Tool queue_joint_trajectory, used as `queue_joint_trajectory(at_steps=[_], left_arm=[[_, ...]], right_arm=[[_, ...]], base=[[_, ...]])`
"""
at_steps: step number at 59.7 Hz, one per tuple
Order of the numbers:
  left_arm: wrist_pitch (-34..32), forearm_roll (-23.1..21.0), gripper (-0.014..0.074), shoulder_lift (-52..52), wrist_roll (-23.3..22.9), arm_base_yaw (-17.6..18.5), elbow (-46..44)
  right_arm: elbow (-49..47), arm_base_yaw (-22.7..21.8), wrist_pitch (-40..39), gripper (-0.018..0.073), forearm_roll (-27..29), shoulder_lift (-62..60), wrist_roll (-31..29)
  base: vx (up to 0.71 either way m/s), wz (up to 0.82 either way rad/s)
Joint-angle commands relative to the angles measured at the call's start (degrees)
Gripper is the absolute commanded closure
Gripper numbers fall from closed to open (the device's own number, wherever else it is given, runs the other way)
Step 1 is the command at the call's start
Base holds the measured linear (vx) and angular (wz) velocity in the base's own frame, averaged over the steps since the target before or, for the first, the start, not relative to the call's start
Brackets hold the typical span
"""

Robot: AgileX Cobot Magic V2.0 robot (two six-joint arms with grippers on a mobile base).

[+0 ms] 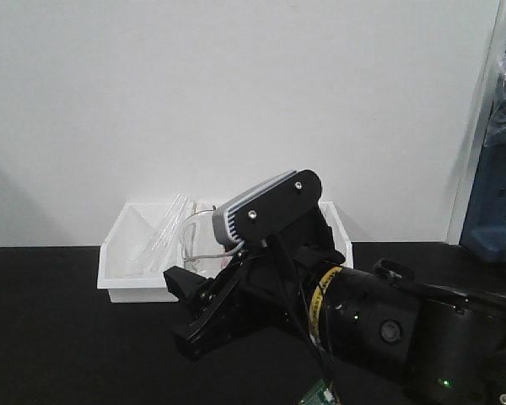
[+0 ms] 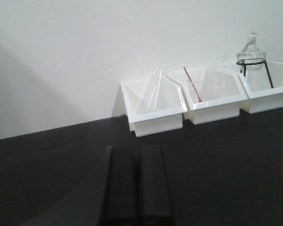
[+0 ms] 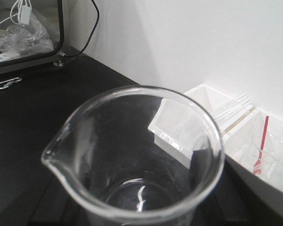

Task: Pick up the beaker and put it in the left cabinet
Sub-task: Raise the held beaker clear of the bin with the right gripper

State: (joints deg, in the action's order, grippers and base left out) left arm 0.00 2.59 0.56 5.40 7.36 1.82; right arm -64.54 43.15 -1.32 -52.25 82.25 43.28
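Observation:
The beaker, clear glass with a pour spout at its left rim, fills the right wrist view, held above the black table. The fingers of my right gripper are spread around it in the front view, where only a faint curved glass outline shows. In the right wrist view the fingers are mostly hidden behind the glass. My left gripper hovers low over the table, its two dark fingers pressed together with nothing between them. The left cabinet is partly in view.
Three white bins stand along the wall: one with long glass tubes, one with a red-stemmed item, one with a flask on a black tripod. A dark-framed case with bagged cables stands at the table's far end.

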Motion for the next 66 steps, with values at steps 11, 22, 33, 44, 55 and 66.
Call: queue_joint_trajectory(at_steps=[11, 22, 33, 44, 55, 66], left_arm=[[-4.28, -0.18, 0.0595, 1.06, -0.15, 0.03, 0.9], [-4.28, -0.18, 0.0595, 1.06, -0.15, 0.03, 0.9], [-4.28, -0.18, 0.0595, 1.06, -0.15, 0.03, 0.9], [-4.28, -0.18, 0.0595, 1.06, -0.15, 0.03, 0.9], [-4.28, -0.18, 0.0595, 1.06, -0.15, 0.03, 0.9], [-4.28, -0.18, 0.0595, 1.06, -0.15, 0.03, 0.9]], right_arm=[[-2.17, -0.17, -2.38, 0.0561, 0.18, -2.2, 0.14], [-2.17, -0.17, -2.45, 0.0561, 0.18, -2.2, 0.14], [-2.17, -0.17, -2.45, 0.0561, 0.18, -2.2, 0.14], [-2.17, -0.17, -2.45, 0.0561, 0.18, -2.2, 0.14], [-2.17, -0.17, -2.45, 0.0561, 0.18, -2.2, 0.14], [-2.17, -0.17, -2.45, 0.0561, 0.18, -2.2, 0.14]], base=[[0.0, 0.0], [0.0, 0.0], [0.0, 0.0], [0.0, 0.0], [0.0, 0.0], [0.0, 0.01]])
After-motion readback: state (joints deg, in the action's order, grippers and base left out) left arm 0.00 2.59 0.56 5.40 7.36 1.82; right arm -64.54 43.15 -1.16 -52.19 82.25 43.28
